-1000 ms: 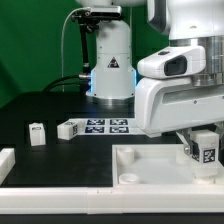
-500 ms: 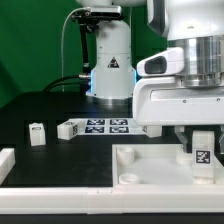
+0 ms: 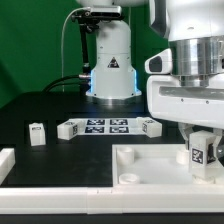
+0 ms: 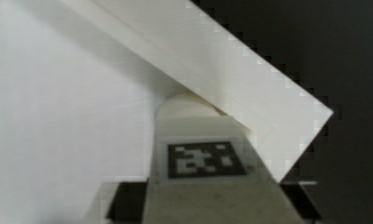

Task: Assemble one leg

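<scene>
I have the gripper (image 3: 203, 141) closed on 1 leg (image 3: 204, 153), held upright on the panel (image 3: 150, 162), I judge to screw it into the corner.

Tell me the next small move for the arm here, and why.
Probably open the fingers to let go of the leg, then turn back for another twist: the gripper holds it upright, tag showing, on the white panel's side at the exterior view's right. Whether a hole lies under it is hidden.
</scene>
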Controlling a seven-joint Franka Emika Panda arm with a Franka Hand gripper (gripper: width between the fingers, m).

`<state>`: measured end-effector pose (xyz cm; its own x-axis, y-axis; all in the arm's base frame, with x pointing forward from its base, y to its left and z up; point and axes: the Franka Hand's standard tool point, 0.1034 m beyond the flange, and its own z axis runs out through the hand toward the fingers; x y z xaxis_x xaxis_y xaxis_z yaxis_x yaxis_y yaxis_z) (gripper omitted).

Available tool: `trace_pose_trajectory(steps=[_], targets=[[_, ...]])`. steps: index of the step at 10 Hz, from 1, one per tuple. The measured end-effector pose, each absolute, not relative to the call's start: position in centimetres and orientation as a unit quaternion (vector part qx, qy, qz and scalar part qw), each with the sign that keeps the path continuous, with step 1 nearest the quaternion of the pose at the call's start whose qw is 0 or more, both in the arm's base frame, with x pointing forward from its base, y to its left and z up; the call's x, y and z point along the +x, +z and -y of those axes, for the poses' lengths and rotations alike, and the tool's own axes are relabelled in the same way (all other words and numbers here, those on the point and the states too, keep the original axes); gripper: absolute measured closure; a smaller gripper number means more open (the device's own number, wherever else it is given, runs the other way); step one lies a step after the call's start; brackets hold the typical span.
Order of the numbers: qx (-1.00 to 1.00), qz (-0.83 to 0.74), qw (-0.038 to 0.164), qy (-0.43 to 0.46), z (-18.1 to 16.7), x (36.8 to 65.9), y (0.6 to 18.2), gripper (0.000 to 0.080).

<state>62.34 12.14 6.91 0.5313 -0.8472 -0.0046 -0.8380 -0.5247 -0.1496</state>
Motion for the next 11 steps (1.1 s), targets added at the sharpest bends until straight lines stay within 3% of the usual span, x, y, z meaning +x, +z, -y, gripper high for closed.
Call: trace_pose_trajectory(steps=[2, 4, 5, 6, 11], targets=[[-0.870, -0.487, 0.068, -0.033, -12.1, 62.3, 6.9, 0.0509], [-0.893, -0.442, 0.069, -0.041, -12.4, 62.3, 6.9, 0.0226], [-0.914, -0.398, 0.066, -0.045, -12.6, 62.3, 6.9, 0.0226], [-0.943, -0.324, 0.062, -0.050, -12.6, 62.4, 7.0, 0.0165], [-0.998, -0.006, 0.033, -0.044, -13.2, 62.1, 7.2, 0.0151]])
